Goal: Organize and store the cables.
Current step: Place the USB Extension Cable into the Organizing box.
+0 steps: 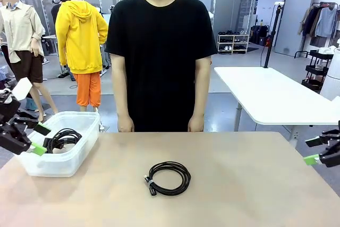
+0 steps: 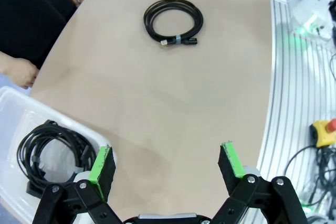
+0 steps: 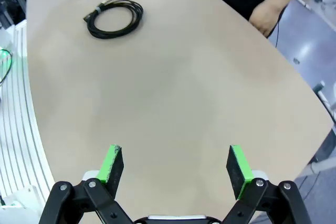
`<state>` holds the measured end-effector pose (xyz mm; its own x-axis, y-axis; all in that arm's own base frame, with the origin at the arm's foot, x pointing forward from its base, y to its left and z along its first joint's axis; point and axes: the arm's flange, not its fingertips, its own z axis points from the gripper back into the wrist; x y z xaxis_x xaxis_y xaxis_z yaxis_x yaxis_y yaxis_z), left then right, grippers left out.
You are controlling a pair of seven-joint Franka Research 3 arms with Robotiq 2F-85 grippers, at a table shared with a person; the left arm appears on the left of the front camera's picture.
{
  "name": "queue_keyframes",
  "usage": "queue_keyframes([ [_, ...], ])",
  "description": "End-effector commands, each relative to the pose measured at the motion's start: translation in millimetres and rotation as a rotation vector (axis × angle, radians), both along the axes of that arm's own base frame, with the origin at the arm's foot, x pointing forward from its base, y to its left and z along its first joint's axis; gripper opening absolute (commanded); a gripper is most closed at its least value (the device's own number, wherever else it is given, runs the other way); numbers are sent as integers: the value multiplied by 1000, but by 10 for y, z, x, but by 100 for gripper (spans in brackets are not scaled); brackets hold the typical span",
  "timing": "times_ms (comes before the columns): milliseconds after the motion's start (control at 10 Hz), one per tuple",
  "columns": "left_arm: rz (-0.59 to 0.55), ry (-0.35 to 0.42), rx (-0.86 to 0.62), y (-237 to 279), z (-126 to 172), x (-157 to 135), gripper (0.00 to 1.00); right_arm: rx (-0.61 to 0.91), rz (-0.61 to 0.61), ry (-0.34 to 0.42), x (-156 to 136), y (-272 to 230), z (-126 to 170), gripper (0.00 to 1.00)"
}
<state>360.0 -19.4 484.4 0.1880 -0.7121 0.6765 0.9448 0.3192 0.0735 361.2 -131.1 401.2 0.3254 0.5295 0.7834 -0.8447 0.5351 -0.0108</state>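
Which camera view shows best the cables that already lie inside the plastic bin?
The left wrist view: it looks down into the plastic bin onto the coiled cables. The front view shows them lower, partly behind the left gripper.

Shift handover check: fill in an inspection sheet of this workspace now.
Surface: tan table, mostly bare.
Job's things: one coiled cable lying mid-table; more coiled cables inside the clear bin at the table's left end.
Clutter: nothing seen.
Grippers: left gripper open, held by the bin; right gripper open, over the table's right edge; both hold nothing.
Cables: loose coil tied, plug ends together.
Surroundings: person standing at far side, hands down; white table behind.
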Motion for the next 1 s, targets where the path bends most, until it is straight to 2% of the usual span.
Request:
queue_keyframes([
  [0, 81, 90, -60, -399, 66, -62, 100, -22, -21, 22, 11, 42, 94, 100],
  [300, 196, 197, -55, -1123, 36, -192, 100, -22, -21, 22, 11, 42, 94, 100],
  [400, 239, 206, -34, -1362, -30, -226, 100, -22, -21, 22, 11, 42, 94, 100],
  [700, 245, 235, 23, -1753, -279, -255, 100, -22, -21, 22, 11, 42, 94, 100],
  [800, 223, 230, -7, -1622, -9, -258, 100, -22, -21, 22, 11, 42, 94, 100],
  [900, 223, 230, -7, -1622, -9, -258, 100, -22, -21, 22, 11, 42, 94, 100],
])
